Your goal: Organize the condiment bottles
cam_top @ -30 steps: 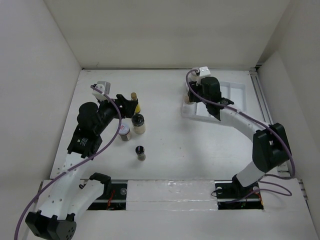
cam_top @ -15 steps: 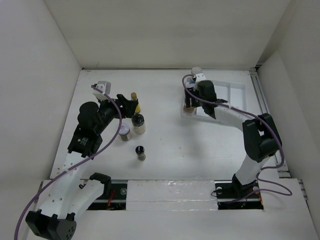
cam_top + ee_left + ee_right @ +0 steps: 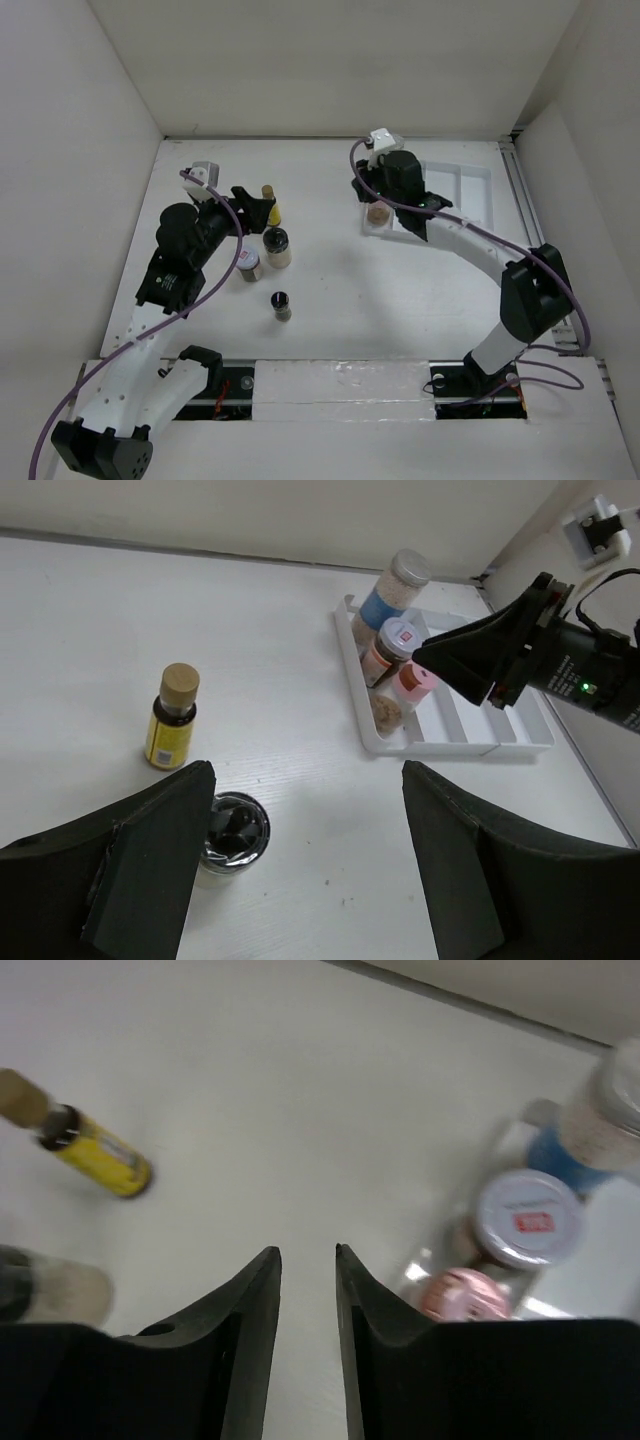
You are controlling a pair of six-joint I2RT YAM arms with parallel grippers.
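My left gripper [image 3: 258, 207] [image 3: 305, 780] is open and empty, high above the table beside the slim yellow dark-capped bottle [image 3: 272, 203] [image 3: 172, 718] and the cream-filled jar [image 3: 277, 247] [image 3: 232, 830]. A silver-lidded bottle [image 3: 250, 265] and a small black-capped bottle [image 3: 282, 305] stand nearer the front. My right gripper [image 3: 370, 192] [image 3: 308, 1252] hovers at the left end of the white divided tray [image 3: 455, 190] [image 3: 450, 742], jaws a narrow gap apart with nothing between them. The pink shaker [image 3: 378, 213] [image 3: 410, 685] [image 3: 462, 1295], a red-labelled silver-lidded jar [image 3: 397, 642] [image 3: 528, 1218] and the blue-banded bottle [image 3: 388, 598] [image 3: 590, 1130] stand in the tray.
White walls enclose the table on the left, back and right. The tray's right compartments [image 3: 470, 185] hold nothing. The right arm [image 3: 470, 245] arcs over the table's right half.
My right gripper has moved left, off the tray's left compartment to its left edge, and the pink shaker now shows standing in the tray. The left arm has not moved.
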